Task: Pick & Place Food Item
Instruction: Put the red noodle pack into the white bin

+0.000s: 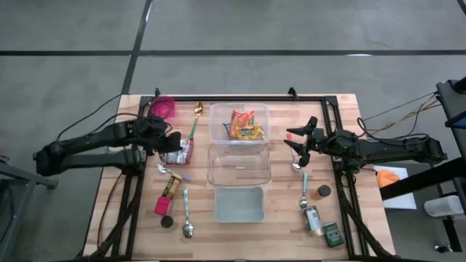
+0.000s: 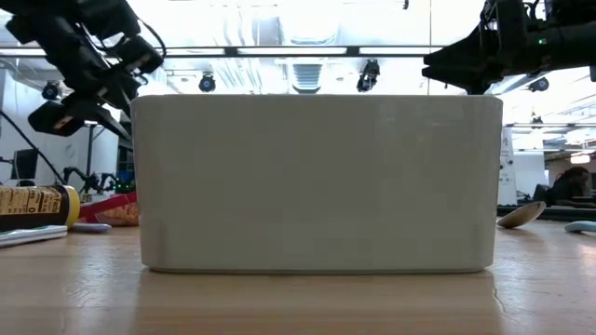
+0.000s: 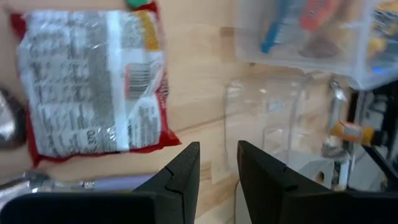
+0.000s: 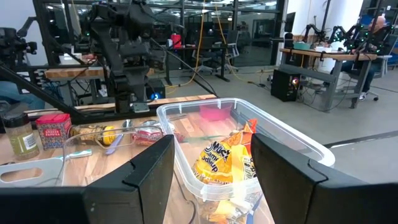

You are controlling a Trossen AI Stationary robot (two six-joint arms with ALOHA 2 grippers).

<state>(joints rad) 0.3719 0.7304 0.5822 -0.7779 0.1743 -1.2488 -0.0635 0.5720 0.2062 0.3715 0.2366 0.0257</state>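
Observation:
A red-and-white food packet lies flat on the wooden table, left of two clear tubs. The far tub holds yellow and orange snack packs. The near tub is empty. My left gripper hovers well above the packet's near-right corner, tilted downward. Its fingers are a narrow gap apart with bare table between them. My right gripper waits level to the right of the tubs, open and facing the filled one.
A pale rectangular tray sits nearer than the tubs. On the left are a pink bowl, spoons and a brown bottle. On the right are a spoon, a spice jar and a green box.

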